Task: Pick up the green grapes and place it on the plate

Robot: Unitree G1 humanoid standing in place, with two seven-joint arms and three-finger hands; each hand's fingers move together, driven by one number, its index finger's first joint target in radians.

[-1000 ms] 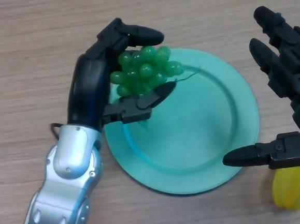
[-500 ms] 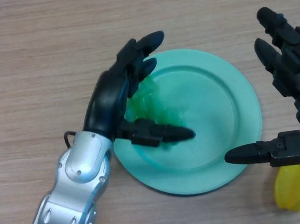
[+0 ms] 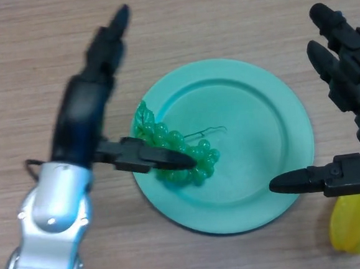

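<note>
Now that the left hand (image 3: pixel 92 94) has let go and swung back off to the left, its fingers are stretching straight and spread, gripping nothing. The green grapes (image 3: pixel 180 152) are lying on the left side of the plate (image 3: pixel 273 127), so the placing is looking done. The thumb is crossing over the bunch, hiding part of it. The right hand (image 3: pixel 345 96) is idling spread at the right, half-covering a yellow object (image 3: pixel 355 223).
</note>
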